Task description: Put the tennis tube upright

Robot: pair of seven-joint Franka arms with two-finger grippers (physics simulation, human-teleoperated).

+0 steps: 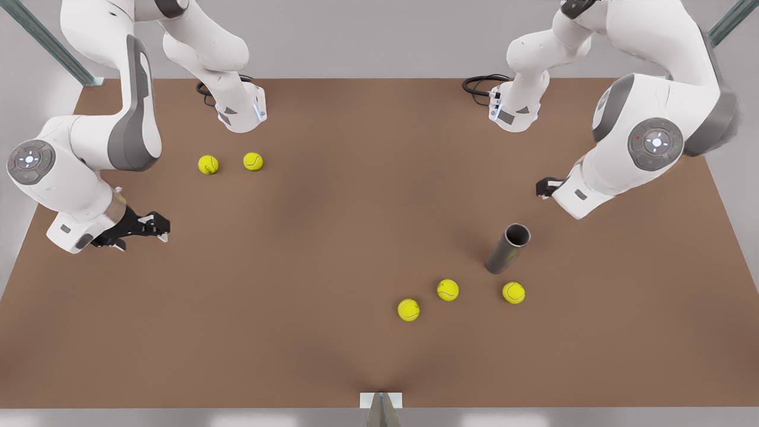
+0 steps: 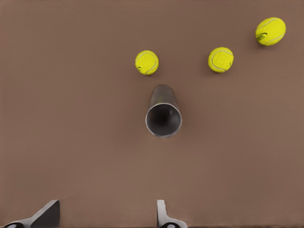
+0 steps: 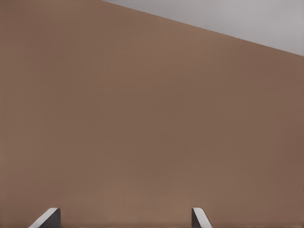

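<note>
Left gripper (image 2: 108, 214) is hovering with its fingers spread wide and holding nothing, near the tennis tube (image 1: 507, 248), on the front view's right. That tube is standing upright on the brown table (image 1: 332, 237), open end up, close to three tennis balls (image 1: 447, 290). Right gripper (image 1: 159, 228) is waiting open and empty on the front view's left.

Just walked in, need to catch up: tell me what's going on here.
Nothing is being held. The tennis tube stands on the brown table, hollow end up, with three tennis balls beside it. The left gripper, open, hovers near the tube on the front view's right. The right gripper, open, waits over bare table on the front view's left.
</note>
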